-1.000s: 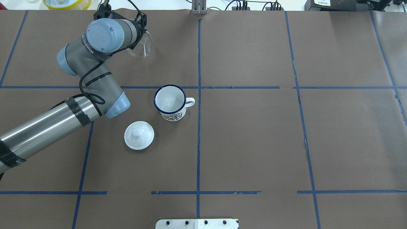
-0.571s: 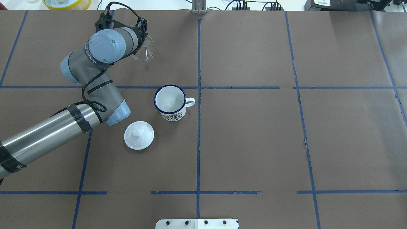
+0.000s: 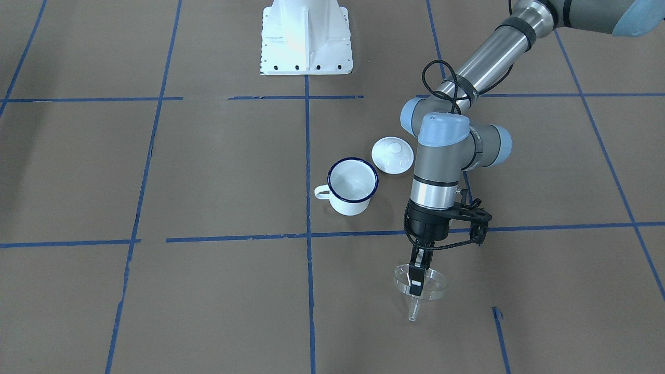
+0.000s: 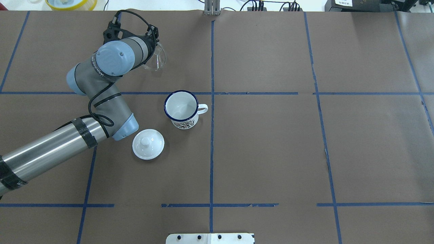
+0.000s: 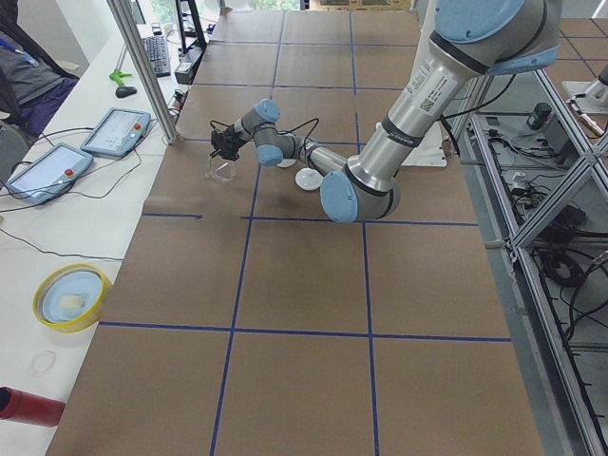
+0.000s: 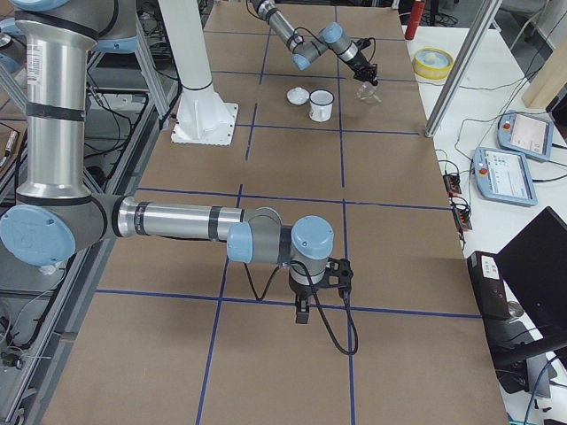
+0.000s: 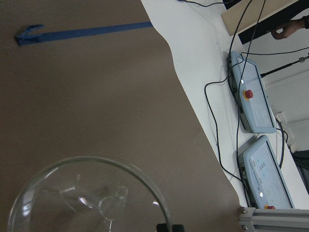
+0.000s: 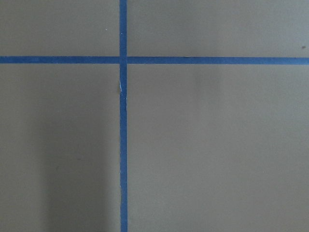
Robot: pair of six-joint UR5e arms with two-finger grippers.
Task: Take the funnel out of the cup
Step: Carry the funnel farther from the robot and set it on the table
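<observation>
Table [image 4: 271, 152]: brown paper w/ blue tape grid. Left arm [image 4: 51, 142] reached across it diag. from the robot's left side, wrist bent down over the far-left square. Right arm [image 6: 177, 220] sat low over the paper at the table's other end, well apart from everything; seen only in the right side cam. Its wrist cam showed just paper & a tape cross.

Cup [image 4: 181, 108] stood upright near table centre, nothing inside, handle pointing to the robot's right. White knobbed lid [image 4: 148, 144] lay flat near the cup on its robot-left, closer-to-robot side, not touching it.

Funnel [image 3: 434, 285] was out of the cup & well apart from it, in the next square on the operators' side, wide rim up, spout down & slightly tilted. Couldn't tell if the spout tip touched the paper.

Left gripper [image 3: 417, 275] pointed down, jaws clenched on the funnel's rim, one finger inside, one outside. Right gripper [image 6: 302, 314]: empty, but too small & far, can't tell if open or closed.
</observation>
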